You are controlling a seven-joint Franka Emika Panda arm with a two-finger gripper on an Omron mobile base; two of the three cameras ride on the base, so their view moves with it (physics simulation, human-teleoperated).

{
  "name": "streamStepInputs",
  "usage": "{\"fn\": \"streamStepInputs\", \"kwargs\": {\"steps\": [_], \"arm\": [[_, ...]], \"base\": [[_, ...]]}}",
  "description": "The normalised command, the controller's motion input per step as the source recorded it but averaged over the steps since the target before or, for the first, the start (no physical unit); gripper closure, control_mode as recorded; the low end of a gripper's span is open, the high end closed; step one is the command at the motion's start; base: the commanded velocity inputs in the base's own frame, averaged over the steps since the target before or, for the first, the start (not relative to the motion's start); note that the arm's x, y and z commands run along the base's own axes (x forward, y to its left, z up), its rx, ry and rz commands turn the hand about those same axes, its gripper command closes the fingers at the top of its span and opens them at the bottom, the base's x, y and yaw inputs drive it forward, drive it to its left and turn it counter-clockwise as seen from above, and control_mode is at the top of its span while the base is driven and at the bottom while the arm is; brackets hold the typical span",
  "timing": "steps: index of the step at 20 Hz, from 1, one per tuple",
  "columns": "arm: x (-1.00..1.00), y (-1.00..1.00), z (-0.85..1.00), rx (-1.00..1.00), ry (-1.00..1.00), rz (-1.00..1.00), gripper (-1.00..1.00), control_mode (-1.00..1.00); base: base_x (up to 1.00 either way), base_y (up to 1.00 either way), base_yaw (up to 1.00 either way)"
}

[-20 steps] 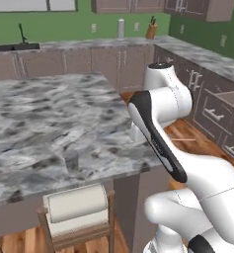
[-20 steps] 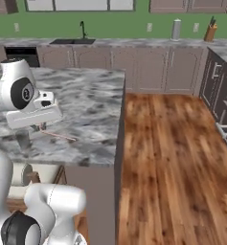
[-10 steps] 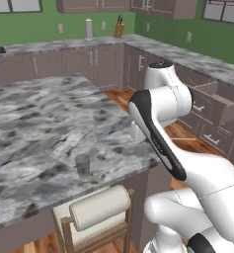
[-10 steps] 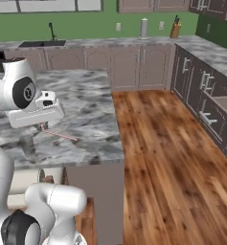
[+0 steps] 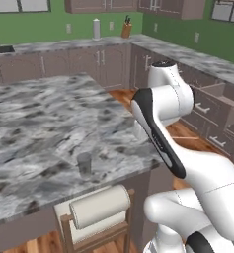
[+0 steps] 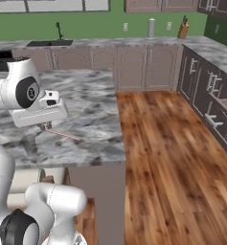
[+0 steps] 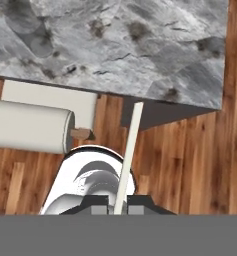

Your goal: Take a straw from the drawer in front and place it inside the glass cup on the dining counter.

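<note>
Base has swung right; glass cup (image 5: pixel 84 164) still sits near the surface (image 5: pixel 39 118) front edge.
Claw (image 7: pixel 118 209) clenched on straw (image 7: pixel 128 157) (pale in hand view), cup well left.

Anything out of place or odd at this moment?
Two things. The wide taupe-brown drawer by the far cabinets stands pulled open. The thin reddish-pink straw, pinched in the tool, lies almost level over the marbled dining counter rather than upright. The clear glass cup stands upright; nothing is spilled.
</note>
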Motion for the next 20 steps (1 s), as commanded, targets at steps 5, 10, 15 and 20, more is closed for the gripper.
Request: {"fn": "streamStepInputs", "kwargs": {"steps": [5,10,15,20], "arm": [[0.0,0.0,0.0,0.0,0.0,0.0,1.0,1.0],[0.34,0.17,0.21,0.18,0.0,0.18,1.0,-1.0],[0.0,0.09,0.62,0.34,-0.05,0.15,1.0,-1.0],[0.0,0.3,0.52,0.4,0.0,0.14,1.0,-1.0]], "base": [[0.93,0.22,0.36],[0.0,0.0,0.0],[0.0,0.0,0.0],[0.0,0.0,0.0]]}}
